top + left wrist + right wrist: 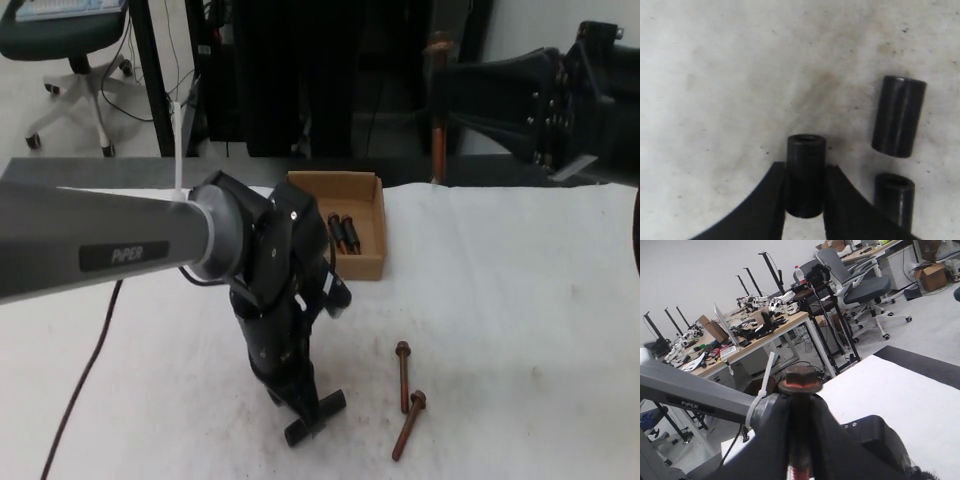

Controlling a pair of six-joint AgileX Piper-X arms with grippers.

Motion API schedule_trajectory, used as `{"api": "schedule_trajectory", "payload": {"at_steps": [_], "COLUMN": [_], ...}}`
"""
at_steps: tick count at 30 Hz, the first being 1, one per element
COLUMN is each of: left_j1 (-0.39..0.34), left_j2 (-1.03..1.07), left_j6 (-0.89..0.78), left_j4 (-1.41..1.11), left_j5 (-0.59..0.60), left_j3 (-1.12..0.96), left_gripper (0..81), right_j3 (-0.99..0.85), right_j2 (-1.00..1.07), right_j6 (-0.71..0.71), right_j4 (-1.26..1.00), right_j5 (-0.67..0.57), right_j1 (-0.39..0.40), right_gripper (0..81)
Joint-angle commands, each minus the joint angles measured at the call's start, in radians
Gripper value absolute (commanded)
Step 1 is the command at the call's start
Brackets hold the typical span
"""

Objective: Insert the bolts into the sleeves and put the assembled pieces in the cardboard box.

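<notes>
White cloth covers the surface (520, 300). The left claw (806, 205) is down close to it, its two fingers (765, 212) closed against either side of a black sleeve (806, 160), whose open end shows. A second sleeve (899, 116) lies near it on the cloth, and a third sleeve (895, 195) sits just beside one finger. The right claw (800, 450) is raised over the far edge of the surface and clamped on a bolt (799, 382), with the head standing clear of the fingers. The cardboard box (368, 200) stands at the far side and holds dark assembled pieces (345, 232). Two loose bolts (403, 372) lie near the left claw, their ends close together
</notes>
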Motion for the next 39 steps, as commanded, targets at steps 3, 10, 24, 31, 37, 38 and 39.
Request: {"api": "schedule_trajectory", "payload": {"at_steps": [3,10,24,31,37,38,39], "left_j1": [0.032,0.122,0.192,0.192,0.192,0.192,0.192], "left_j2": [-0.146,-0.379,-0.786,-0.798,-0.798,-0.798,-0.798], "left_j6": [-0.142,-0.546,-0.847,-0.738,-0.688,-0.688,-0.688], "left_j4": [-0.120,-0.397,-1.459,-1.494,-1.477,-1.477,-1.477], "left_j5": [-0.032,0.282,0.784,0.784,0.784,0.784,0.784], "left_j3": [-0.015,0.112,0.685,0.717,0.717,0.717,0.717], "left_gripper": [0.4,0.4,0.4,0.4,0.4,0.4,0.4], "right_j3": [-0.007,-0.007,-0.007,-0.023,-0.091,-0.101,-0.110], "right_j2": [-0.010,-0.010,0.021,0.083,0.083,0.083,0.083], "right_j6": [0.004,0.004,0.011,0.033,0.035,0.035,0.035], "right_j4": [-0.069,-0.156,-0.189,-0.363,-0.371,-0.371,-0.371], "right_j5": [-0.002,0.088,0.145,0.200,0.200,0.200,0.200], "right_j1": [-0.028,-0.026,0.126,0.205,0.205,0.205,0.205], "right_gripper": [0.8,0.8,0.8,0.8,0.8,0.8,0.8]}}
